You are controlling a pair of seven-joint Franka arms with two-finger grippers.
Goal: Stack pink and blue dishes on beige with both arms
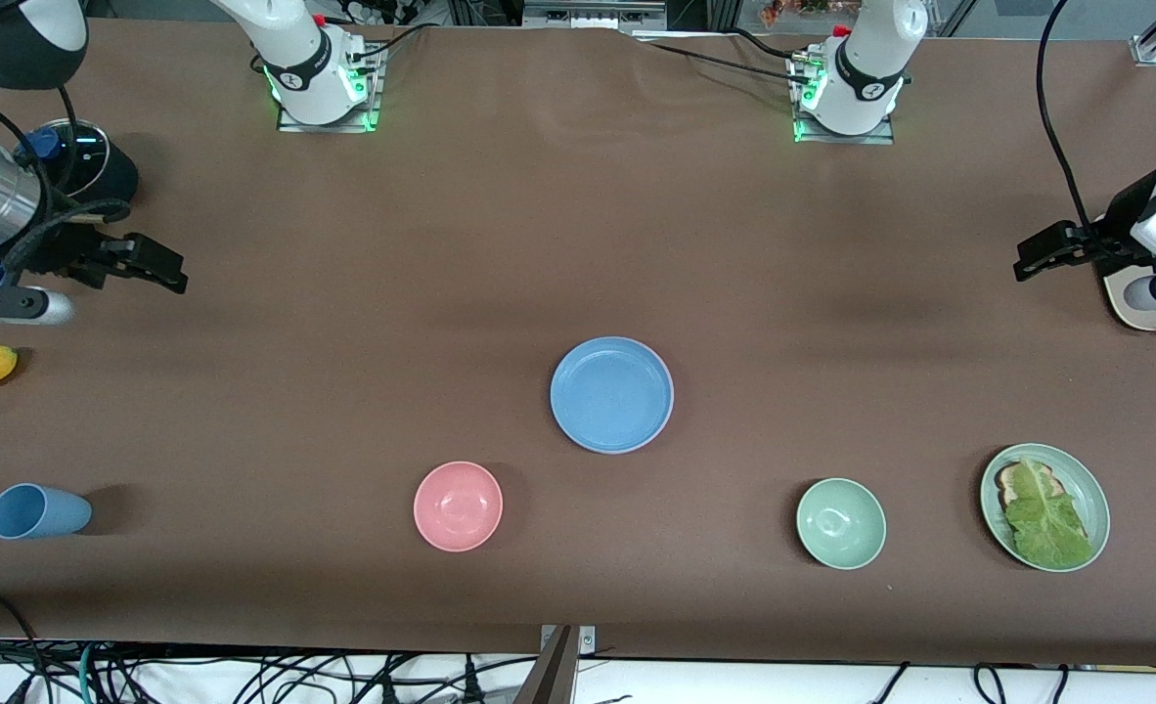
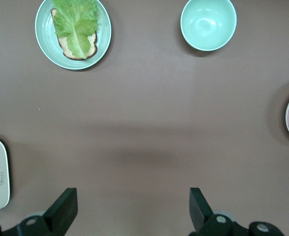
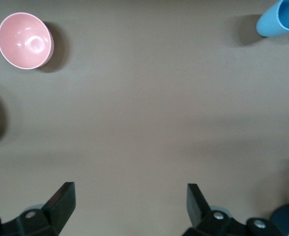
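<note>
At mid-worktop you have one stack: the blue plate on top, a pink plate's rim showing under it. Nearer the front camera sit two bowls, pink and green. Left tool and right tool hover over opposite worktop ends, fingers spread wide, holding nothing.

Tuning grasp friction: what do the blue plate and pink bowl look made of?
Blue plate: looks like matte plastic, with even colour and no sharp glare; a pink rim shows under it in the left wrist view. Pink bowl: likely plastic too, slightly glossier, with soft highlights inside. Glazed ceramic cannot be ruled out.
</note>
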